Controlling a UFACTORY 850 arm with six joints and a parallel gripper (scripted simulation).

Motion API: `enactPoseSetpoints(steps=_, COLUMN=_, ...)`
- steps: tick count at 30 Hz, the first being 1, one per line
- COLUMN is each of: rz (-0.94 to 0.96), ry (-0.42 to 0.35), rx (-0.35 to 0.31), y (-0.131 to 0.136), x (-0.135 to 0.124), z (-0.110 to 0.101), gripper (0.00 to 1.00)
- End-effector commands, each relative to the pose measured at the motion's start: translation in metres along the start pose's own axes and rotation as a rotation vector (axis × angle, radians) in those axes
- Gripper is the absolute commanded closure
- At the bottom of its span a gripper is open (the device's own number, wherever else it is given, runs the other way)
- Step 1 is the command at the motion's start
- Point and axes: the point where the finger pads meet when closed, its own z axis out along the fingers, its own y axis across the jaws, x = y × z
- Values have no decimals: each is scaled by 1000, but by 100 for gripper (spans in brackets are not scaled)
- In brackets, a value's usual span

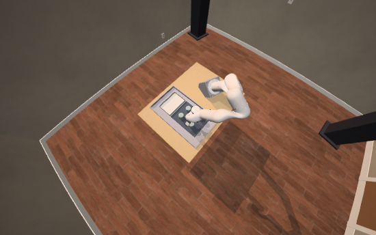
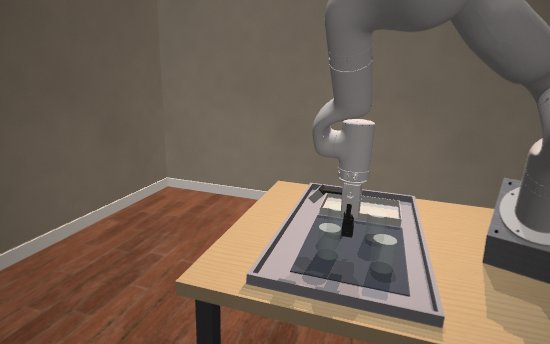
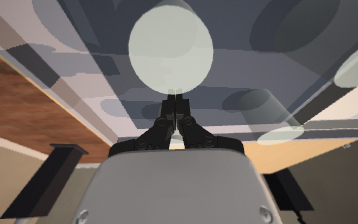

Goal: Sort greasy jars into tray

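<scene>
- Our black two-finger gripper (image 3: 174,97) is pinched fully together on nothing.
- Its tips touch the pale round glass jar (image 3: 170,49) at the jar's 6 o'clock edge, over the dark grey drying mat (image 3: 240,30).

A bare indoor room set up as a test cell: a reddish plank floor (image 1: 137,177) with pale skirting (image 2: 75,222), plain grey-brown walls (image 2: 240,90) and dark posts (image 1: 199,17). One wooden desk (image 2: 235,260) stands mid-floor, carrying a robot arm (image 2: 350,75) bolted to a grey base (image 2: 515,250).
</scene>
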Motion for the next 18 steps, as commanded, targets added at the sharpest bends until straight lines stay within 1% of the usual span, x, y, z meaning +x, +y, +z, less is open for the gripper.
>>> enactPoseSetpoints(steps=1, rz=0, ry=1, rx=0, y=0, x=1, z=0, gripper=100)
enactPoseSetpoints(steps=18, rz=0, ry=1, rx=0, y=0, x=3, z=0, gripper=100)
